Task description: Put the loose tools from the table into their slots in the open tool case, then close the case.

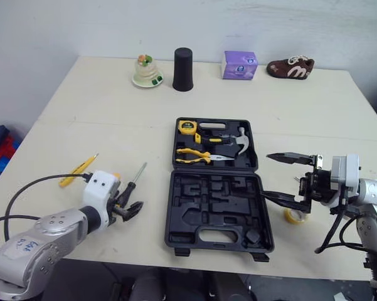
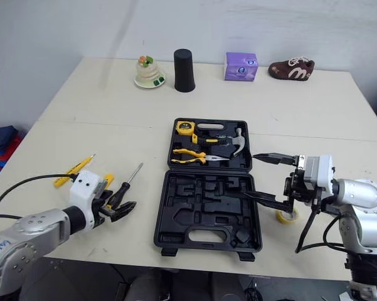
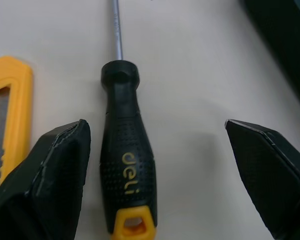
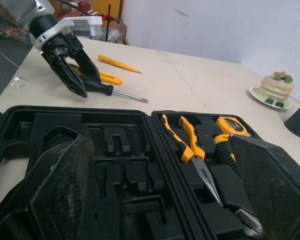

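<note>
Left wrist view: the left gripper (image 3: 155, 125) stands wide open astride the handle of the screwdriver (image 3: 125, 165), gripping nothing, at nine o'clock of the tool case (image 1: 216, 213). The right gripper (image 1: 266, 175), wide open too and holding nothing, is at the case's three o'clock edge. The twelve o'clock half holds a tape measure (image 1: 187, 126), pliers (image 1: 194, 155) and a hammer (image 1: 235, 143).

You have 1 black plastic tool case (image 1: 194, 216), 1 black-handled screwdriver (image 3: 126, 150), 1 yellow utility knife (image 3: 21, 95), 1 yellow tape roll (image 1: 293, 218).

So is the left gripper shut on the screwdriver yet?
No, the left gripper is open, its fingers standing apart on either side of the screwdriver, which lies on the table.
</note>
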Action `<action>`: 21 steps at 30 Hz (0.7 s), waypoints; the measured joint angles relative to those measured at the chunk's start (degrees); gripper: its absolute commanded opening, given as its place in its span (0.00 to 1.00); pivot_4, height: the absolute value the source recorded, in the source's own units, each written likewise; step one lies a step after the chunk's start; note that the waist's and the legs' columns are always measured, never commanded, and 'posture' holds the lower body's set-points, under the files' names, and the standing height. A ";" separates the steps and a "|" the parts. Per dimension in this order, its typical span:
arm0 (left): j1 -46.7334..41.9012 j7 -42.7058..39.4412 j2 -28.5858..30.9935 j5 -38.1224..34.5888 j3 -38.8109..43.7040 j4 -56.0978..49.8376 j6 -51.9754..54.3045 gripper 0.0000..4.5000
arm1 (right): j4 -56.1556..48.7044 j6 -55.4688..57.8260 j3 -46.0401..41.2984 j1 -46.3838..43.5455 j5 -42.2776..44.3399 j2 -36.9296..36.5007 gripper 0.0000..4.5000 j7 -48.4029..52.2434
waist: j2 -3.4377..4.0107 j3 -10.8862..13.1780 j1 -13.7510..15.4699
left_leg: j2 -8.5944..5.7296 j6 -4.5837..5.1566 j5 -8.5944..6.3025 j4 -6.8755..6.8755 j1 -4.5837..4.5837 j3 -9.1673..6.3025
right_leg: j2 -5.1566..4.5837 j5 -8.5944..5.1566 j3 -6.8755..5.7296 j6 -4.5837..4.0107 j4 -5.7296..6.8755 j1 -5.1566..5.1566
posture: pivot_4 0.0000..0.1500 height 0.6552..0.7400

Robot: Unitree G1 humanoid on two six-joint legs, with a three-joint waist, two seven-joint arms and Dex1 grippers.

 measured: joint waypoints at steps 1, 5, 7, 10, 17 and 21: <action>-0.08 0.20 0.07 0.52 -0.27 0.24 0.46 0.70 | -0.29 0.01 0.00 0.35 -0.01 0.00 1.00 -0.12 | 0.00 0.00 -0.09 | -0.01 -0.01 0.00 0.00 0.01 0.00 | 0.01 -0.01 0.00 -0.01 0.02 0.00 | 1.00 1.00; -0.20 0.16 1.41 1.91 -0.45 0.36 1.69 0.28 | -1.38 -0.10 -0.60 2.60 -0.09 0.00 1.00 -0.88 | 0.00 0.00 -0.01 | 0.02 -0.04 -0.01 0.00 0.01 -0.03 | 0.00 -0.04 -0.02 -0.07 0.02 0.00 | 1.00 1.00; -0.23 -0.56 2.31 2.06 -0.43 0.37 2.06 0.23 | -1.40 -0.35 -1.08 3.68 -0.17 -0.01 1.00 -0.94 | -0.01 -0.01 0.00 | 0.05 -0.03 -0.02 0.00 0.00 -0.02 | -0.01 -0.04 -0.01 -0.07 0.00 0.00 | 1.00 1.00; -0.75 -3.00 4.79 2.45 -0.56 1.29 1.55 0.23 | -1.07 -1.65 -3.05 5.51 -0.37 -0.11 1.00 -0.89 | -0.01 -0.01 -0.01 | 0.02 -0.03 -0.02 0.00 0.01 -0.01 | -0.02 -0.04 -0.02 -0.07 0.01 0.00 | 1.00 1.00; -15.91 -21.88 10.59 1.15 -2.70 6.23 -14.09 0.23 | 1.35 -5.60 -8.84 10.59 -1.74 -2.30 1.00 -0.25 | -0.03 0.01 1.10 | -0.16 -0.05 -0.05 -0.02 -0.09 -0.01 | 0.00 -0.06 -0.25 -0.12 -0.13 0.00 | 1.00 1.00; -29.06 -39.58 18.00 3.31 -10.89 11.49 -24.75 0.23 | 3.57 -6.85 -12.74 14.89 -3.51 -5.12 1.00 0.06 | 0.11 -0.07 1.45 | -0.35 0.00 -0.13 -0.27 0.05 0.21 | 0.04 -0.07 -0.32 -0.12 -0.34 0.03 | 1.00 1.00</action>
